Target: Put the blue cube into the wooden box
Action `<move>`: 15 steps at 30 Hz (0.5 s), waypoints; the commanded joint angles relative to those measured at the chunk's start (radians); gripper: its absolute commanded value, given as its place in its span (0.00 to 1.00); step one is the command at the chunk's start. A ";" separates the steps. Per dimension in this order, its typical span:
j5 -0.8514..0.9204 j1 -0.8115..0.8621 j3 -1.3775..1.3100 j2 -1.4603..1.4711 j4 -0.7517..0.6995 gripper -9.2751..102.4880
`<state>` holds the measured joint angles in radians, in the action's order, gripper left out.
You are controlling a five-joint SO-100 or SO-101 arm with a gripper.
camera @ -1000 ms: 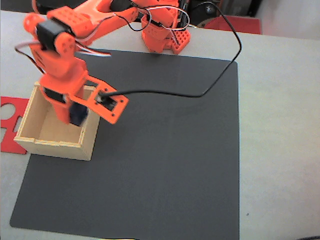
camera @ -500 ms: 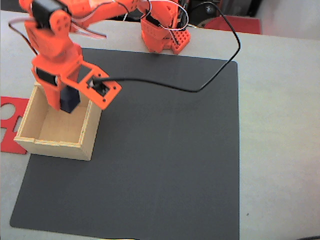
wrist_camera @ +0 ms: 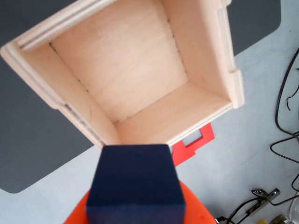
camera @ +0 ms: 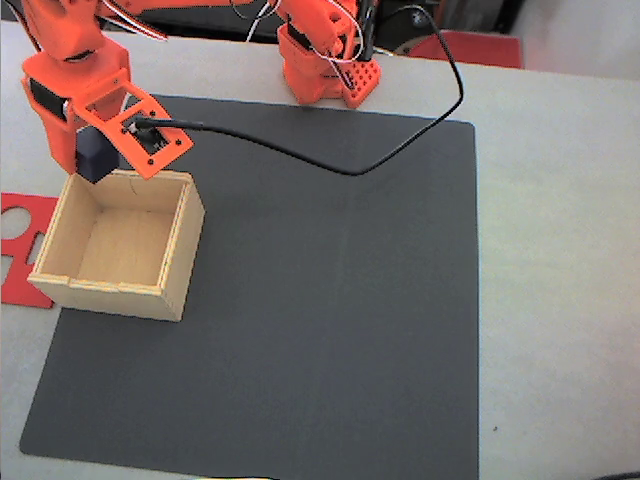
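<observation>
Cube [wrist_camera: 135, 184] sits nearest in the wrist view, navy, matte, plain faces, sharp edges. My fingers pinch it; orange finger plastic shows under and beside it. I judge it light and rigid: no sag, no dent where I press. The matte faces should grip well. The flat opposite faces are the place to hold, square on, so it cannot twist out.

Beyond the cube, the box [wrist_camera: 224, 70] lies open below me, pale ply floor bare, thin walls with finger joints. By its near edge a red piece [wrist_camera: 194, 142] pokes out on the grey table [wrist_camera: 243, 154], with black cables further right.

The fixed view gives what the wrist cannot: my gripper [camera: 93, 158] hangs above and just behind the box's [camera: 185, 255] back wall, not over the opening. The cube [camera: 93, 160] shows as a dark block under the orange wrist. The box sits at the left edge of a dark mat [camera: 330, 300]; the red piece [camera: 18, 250] lies beside it.

The wrist view shows most of the box interior and the cube's top face.
</observation>
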<state>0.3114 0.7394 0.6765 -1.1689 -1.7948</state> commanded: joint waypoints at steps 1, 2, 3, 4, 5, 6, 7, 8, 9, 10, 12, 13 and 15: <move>0.008 0.008 -0.026 -0.005 0.021 0.08; 0.011 0.003 -0.026 -0.002 0.034 0.08; 0.012 -0.002 -0.026 0.002 0.049 0.08; 0.017 -0.006 -0.026 0.006 0.069 0.08; 0.023 -0.012 -0.031 0.015 0.084 0.08; 0.025 -0.017 -0.049 0.032 0.091 0.08; 0.026 -0.018 -0.078 0.058 0.086 0.08; 0.026 -0.020 -0.104 0.084 0.081 0.08; 0.026 -0.020 -0.115 0.106 0.081 0.08; 0.026 -0.017 -0.126 0.126 0.081 0.08; 0.026 -0.005 -0.147 0.170 0.081 0.08; 0.026 0.003 -0.161 0.193 0.081 0.08; 0.035 0.015 -0.195 0.239 0.081 0.08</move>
<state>0.3329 0.7378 0.5538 -0.9480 -1.7227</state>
